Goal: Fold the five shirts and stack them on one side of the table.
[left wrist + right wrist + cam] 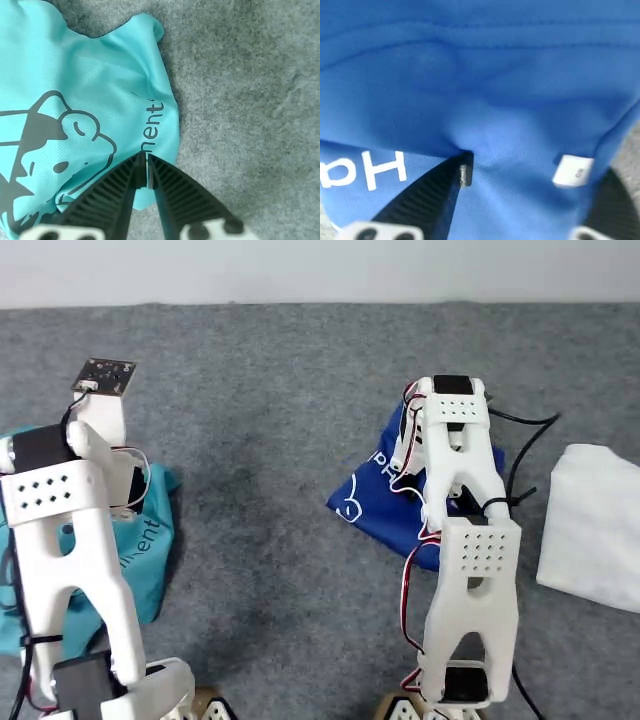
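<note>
A teal shirt with a dark animal print lies crumpled at the table's left side, under the left arm. My left gripper is shut, its tips over the teal shirt near its printed edge; I cannot tell whether fabric is pinched. A blue shirt with white lettering lies right of centre under the right arm. My right gripper is open and pressed down into the blue shirt, one fingertip denting the cloth beside a white label. A folded white shirt rests at the right edge.
Grey carpet-like cloth covers the table, with bare room in the middle and along the back. Black cables run from the right arm between the blue and white shirts. Both arm bases stand at the front edge.
</note>
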You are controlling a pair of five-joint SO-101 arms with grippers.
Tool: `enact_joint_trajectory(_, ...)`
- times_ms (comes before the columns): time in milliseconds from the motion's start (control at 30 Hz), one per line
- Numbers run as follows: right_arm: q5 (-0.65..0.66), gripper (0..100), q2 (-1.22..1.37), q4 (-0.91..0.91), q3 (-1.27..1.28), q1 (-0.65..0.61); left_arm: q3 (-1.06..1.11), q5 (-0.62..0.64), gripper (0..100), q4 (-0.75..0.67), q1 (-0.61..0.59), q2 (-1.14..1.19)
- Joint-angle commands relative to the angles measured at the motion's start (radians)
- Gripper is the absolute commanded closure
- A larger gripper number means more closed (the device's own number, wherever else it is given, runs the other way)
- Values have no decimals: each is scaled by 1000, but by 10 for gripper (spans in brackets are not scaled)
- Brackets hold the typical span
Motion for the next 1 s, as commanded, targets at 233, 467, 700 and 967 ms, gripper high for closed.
enact_joint_trajectory(233, 269, 990, 38, -1, -66, 64, -2, -11, 985, 23, -6, -46)
enact_joint_trajectory(467, 413, 988, -84, 65, -64, 84, -2, -11, 985, 23, -6, -46)
enact_joint_trajectory(700, 601, 988, -341, 70, -15, 147, -2, -11, 985, 23, -6, -46)
enact_joint_trajectory(967, 821, 988, -670, 68, 175, 294, -4, -11, 985, 23, -5, -46)
